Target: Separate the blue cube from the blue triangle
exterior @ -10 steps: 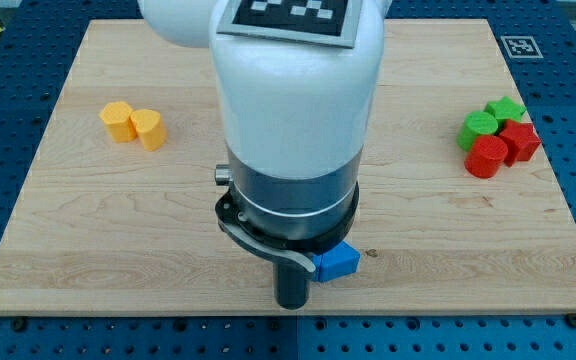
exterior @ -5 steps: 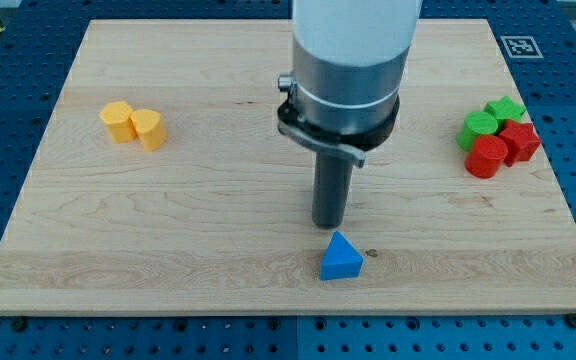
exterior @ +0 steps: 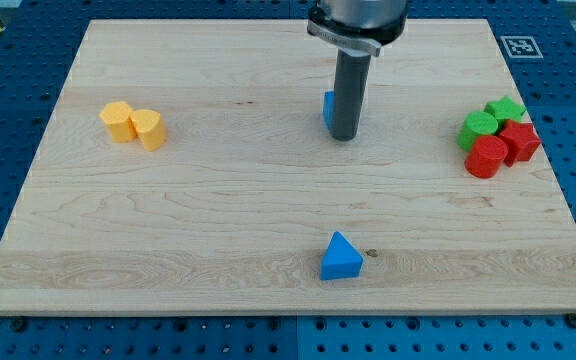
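Observation:
The blue triangle (exterior: 341,257) lies near the view's bottom edge of the wooden board, right of centre. The blue cube (exterior: 329,109) sits in the upper middle of the board, mostly hidden behind my rod; only its left sliver shows. My tip (exterior: 343,136) rests on the board right in front of the cube, touching or nearly touching it. The cube and the triangle are far apart, with my tip between them.
Two yellow blocks (exterior: 133,124) sit together at the view's left. A cluster of two green blocks (exterior: 490,117) and two red blocks (exterior: 502,149) sits at the view's right. The board's edge (exterior: 288,311) runs along the view's bottom.
My rod has moved from the board's bottom middle up toward the view's top. The triangle has stayed in place. The blue cube now shows behind the rod.

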`<state>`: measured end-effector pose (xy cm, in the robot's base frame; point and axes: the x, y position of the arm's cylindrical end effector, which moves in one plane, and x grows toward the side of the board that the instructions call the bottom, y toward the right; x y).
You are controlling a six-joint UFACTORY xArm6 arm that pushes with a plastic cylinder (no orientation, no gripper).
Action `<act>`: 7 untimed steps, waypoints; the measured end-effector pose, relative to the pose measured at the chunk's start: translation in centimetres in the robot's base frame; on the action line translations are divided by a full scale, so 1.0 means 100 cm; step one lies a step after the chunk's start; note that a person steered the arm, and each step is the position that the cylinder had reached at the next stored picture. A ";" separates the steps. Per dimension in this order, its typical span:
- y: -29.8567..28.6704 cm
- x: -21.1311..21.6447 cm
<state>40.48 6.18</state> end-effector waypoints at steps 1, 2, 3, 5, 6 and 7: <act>0.000 -0.027; 0.000 -0.052; -0.021 -0.054; -0.022 -0.100; 0.005 -0.106; 0.028 -0.127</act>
